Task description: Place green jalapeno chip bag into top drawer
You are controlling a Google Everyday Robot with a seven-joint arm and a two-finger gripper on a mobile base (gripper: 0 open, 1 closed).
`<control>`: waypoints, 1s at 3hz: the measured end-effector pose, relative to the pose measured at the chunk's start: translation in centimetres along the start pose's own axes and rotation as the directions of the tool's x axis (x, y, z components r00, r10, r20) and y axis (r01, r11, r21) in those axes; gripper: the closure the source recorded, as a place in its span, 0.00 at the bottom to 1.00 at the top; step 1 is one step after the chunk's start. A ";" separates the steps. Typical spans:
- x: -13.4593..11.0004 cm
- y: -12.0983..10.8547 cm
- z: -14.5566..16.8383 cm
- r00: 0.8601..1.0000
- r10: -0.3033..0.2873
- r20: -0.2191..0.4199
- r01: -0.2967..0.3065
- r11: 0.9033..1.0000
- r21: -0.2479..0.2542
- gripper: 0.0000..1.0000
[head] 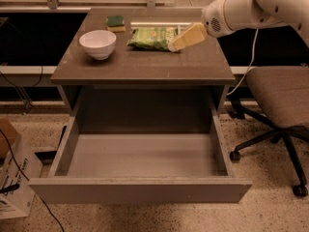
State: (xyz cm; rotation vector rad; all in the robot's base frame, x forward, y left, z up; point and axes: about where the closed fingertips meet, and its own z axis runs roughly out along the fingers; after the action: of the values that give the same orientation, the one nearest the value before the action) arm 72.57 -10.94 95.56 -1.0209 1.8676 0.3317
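Observation:
The green jalapeno chip bag (150,37) lies flat on the brown-grey table (145,66), at the back, right of the middle. My gripper (174,46) reaches in from the right on the white arm, its tan fingers at the bag's right end, well above the tabletop. The top drawer (140,190) is pulled fully out below the table, its grey floor bare.
A white bowl (98,43) stands on the table's left side. A small dark-green and yellow sponge (115,22) lies at the back behind it. An office chair (280,100) stands to the right. A cardboard box (12,178) and cables are on the floor at the left.

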 end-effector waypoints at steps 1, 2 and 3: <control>0.9 0.3 1.2 0.998 0.037 -0.048 -0.037 0.999 0.006 0.00; 0.2 0.3 3.4 0.998 0.049 -0.043 -0.048 0.999 0.021 0.00; -0.1 -0.2 7.2 0.994 0.112 -0.015 -0.111 0.993 0.034 0.00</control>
State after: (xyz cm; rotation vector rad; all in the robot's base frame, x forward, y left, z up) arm 77.16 -6.67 92.02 -0.9019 1.9435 0.3574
